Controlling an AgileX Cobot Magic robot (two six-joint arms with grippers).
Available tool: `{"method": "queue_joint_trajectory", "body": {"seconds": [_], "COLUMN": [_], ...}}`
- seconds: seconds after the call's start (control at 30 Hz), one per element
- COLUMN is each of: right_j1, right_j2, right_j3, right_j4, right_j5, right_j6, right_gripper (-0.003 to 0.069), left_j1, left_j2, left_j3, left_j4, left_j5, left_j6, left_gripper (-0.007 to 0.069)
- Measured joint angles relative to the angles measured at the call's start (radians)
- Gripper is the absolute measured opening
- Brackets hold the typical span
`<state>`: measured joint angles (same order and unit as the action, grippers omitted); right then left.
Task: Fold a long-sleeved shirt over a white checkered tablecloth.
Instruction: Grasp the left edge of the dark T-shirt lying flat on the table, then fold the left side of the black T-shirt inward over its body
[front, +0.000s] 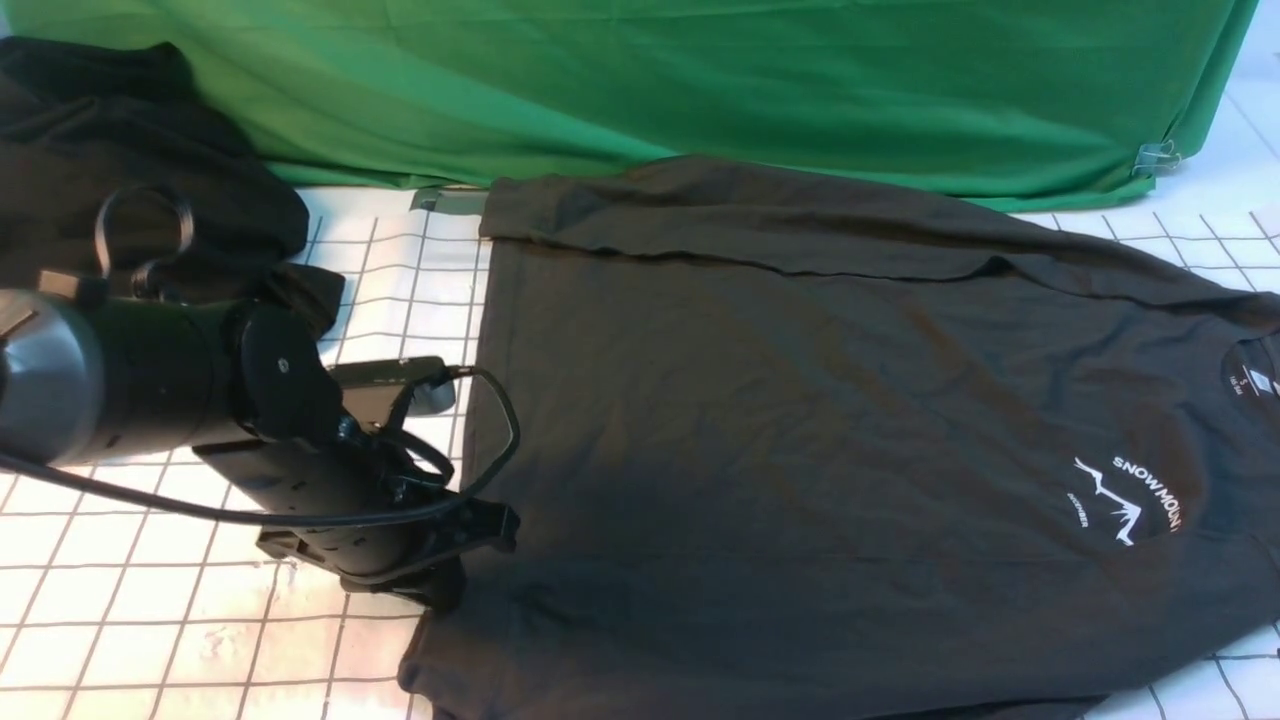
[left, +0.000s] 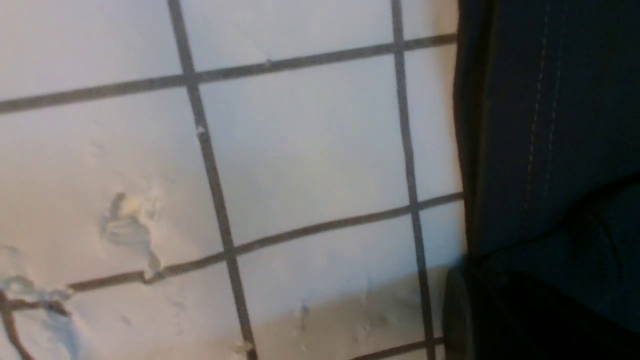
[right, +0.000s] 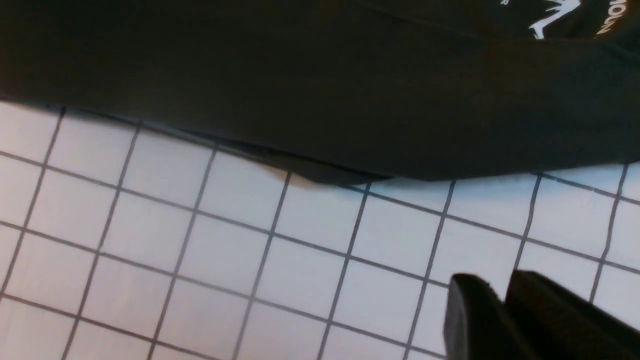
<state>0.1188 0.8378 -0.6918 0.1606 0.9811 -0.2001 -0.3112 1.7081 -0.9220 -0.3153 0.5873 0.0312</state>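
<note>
1. The white checkered tablecloth (front: 120, 620) covered the bench, and its surface looked scuffed near the left claw.
2. A green backdrop cloth (front: 700, 80) hung along the far side of the bench.
3. The long-sleeved shirt (front: 780, 430) lay flat on the tablecloth, chest side up, filling the middle and right of the front view. Its hem pointed to the robot's left and its collar (front: 1255, 375) to the right. One sleeve (front: 750, 225) lay folded across the far edge of the body. The white mountain logo (front: 1125, 500) showed near the collar.
4. A deeper black garment (front: 120, 130) sat in a heap at the far left corner, apart from the shirt.
5. The left arm (front: 150, 380) reached low over the tablecloth. The left claw (front: 447, 585) was closed right at the shirt's hem, where stitching showed in the left wrist view. Whether cloth was pinched between its fingers could not be told.
6. The right claw (right: 502, 286) hung over bare tablecloth beside the shirt's near edge and touched no cloth. Its two fingers stood close together with a thin slit between them, and whether it was fully closed could not be told.
7. A small metal clip (front: 1158, 155) was fastened to the backdrop's right edge.
</note>
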Motion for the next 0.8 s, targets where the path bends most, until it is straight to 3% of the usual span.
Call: {"method": "queue_joint_trajectory", "body": {"seconds": [0.33,0.6,0.8], "right_j1": [0.0,0.0,0.0], "right_j2": [0.0,0.0,0.0], "right_j3": [0.0,0.0,0.0], "right_j4": [0.001,0.001,0.001], "right_j5": [-0.001,-0.007,-0.022], "right_j6": [0.004,0.004,0.004], "right_gripper": [0.0118,0.013,0.014], "left_j1": [0.0,0.0,0.0], "left_j2": [-0.174,-0.165,-0.017], "left_j3": [-0.13,-0.438,-0.695], "left_j4": [0.03,0.025,0.036], "left_j5": [0.121,0.13,0.115], "left_j6": [0.001,0.0,-0.031], "left_gripper": [0.0016,0.0016,0.0016]}}
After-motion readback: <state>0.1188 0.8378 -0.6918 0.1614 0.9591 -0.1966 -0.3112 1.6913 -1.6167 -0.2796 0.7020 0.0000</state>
